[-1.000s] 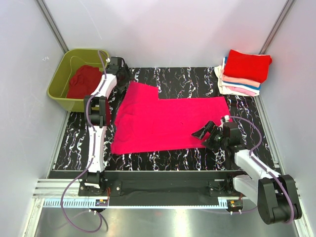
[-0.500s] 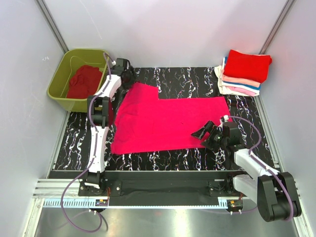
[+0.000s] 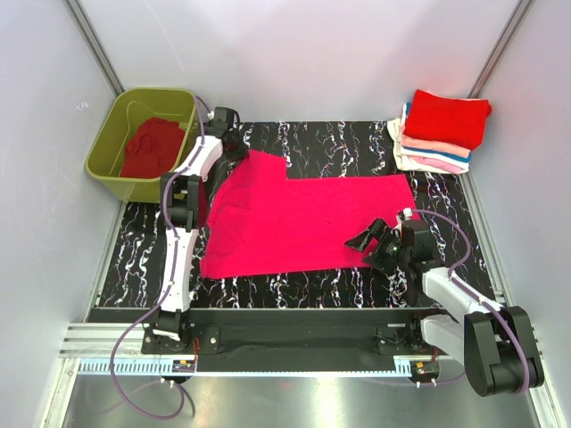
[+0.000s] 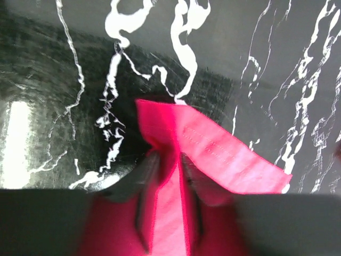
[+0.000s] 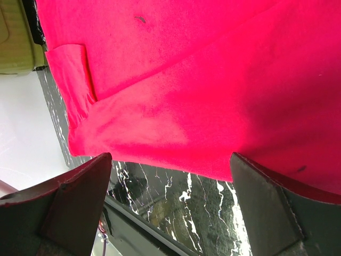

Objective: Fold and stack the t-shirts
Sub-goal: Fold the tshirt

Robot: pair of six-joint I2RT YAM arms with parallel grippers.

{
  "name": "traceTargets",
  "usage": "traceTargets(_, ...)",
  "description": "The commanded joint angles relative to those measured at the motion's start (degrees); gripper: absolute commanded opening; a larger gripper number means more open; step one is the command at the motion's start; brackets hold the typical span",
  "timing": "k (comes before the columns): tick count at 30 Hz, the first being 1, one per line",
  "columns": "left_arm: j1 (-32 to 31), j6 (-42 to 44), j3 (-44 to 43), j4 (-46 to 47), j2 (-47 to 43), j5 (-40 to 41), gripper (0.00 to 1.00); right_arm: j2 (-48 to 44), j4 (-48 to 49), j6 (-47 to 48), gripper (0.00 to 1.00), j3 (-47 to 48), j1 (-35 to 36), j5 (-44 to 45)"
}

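Now the left gripper [image 4: 169,170] pinches the far-left corner of the magenta t-shirt [image 3: 303,223], which lies spread across the black marbled table [image 3: 357,143]. Over its near-right edge the right gripper [image 3: 364,241] hangs wide open.

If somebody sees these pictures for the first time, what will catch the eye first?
The vivid magenta t-shirt dominates, spread over the middle of the black marbled table. The left gripper is shut on its far left corner, while the right gripper hangs open over its near right edge. A stack of folded t-shirts, red on top, sits far right, and an olive-green tub holding red cloth stands far left.
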State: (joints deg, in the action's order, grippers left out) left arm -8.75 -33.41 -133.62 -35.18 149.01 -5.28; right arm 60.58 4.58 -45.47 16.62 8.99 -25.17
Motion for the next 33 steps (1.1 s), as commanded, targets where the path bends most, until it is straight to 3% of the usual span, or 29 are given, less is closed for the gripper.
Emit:
traceTargets(1, -1.35, 1.94, 0.64, -0.77, 1.28, 0.62, 0.17, 0.16, 2.01, 0.30, 0.99, 1.04, 0.23, -0.85)
traceTargets(3, -1.44, 1.86, 0.82, -0.42, 0.93, 0.53, 0.03, 0.24, 2.01, 0.38, 1.00, 1.04, 0.24, -0.85)
traceTargets(4, -1.53, 1.86, 0.73, 0.11, 0.58, 0.53, 0.01, 0.24, 1.93, 0.30, 1.00, 1.13, 0.23, -0.85)
traceTargets(7, -1.79, 2.99, 1.08, 1.42, -1.87, -1.22, 0.00, -0.72, 0.27, 0.30, 0.98, 1.22, 0.23, 0.72)
traceTargets(12, -3.54, 7.20, 4.76, -0.41, -11.53, -0.71, 0.00, -11.96, -6.14, -1.46, 0.98, 0.17, 0.23, 6.62)
traceTargets(15, -5.48, 11.60, 12.40, -0.33, -20.05, 0.44, 0.00, -17.06, -10.98, -1.64, 1.00, 1.91, 0.23, 9.34)
traceTargets(18, -7.33, 15.03, 22.33, -0.07, -28.40, 2.02, 0.00, -18.22, -19.14, -1.29, 1.00, 11.28, 0.23, 15.39)
traceTargets(22, -8.91, 15.57, 39.17, 2.82, -39.64, 2.55, 0.00, -7.70, -31.01, 1.95, 1.00, 28.08, -0.38, 28.29)
traceTargets(25, -9.61, 14.34, 48.24, 6.07, -45.19, 1.77, 0.00, 10.89, -39.43, 6.08, 1.00, 42.98, -2.04, 31.31)
traceTargets(28, -9.97, 13.28, 53.01, 7.84, -48.01, -0.08, 0.00, 24.18, -46.39, 9.68, 0.99, 56.44, -5.21, 33.33)
traceTargets(33, -11.37, 13.11, 57.24, 8.11, -51.71, 0.00, 0.00, 39.86, -50.01, 12.60, 0.92, 72.37, -7.84, 36.68)
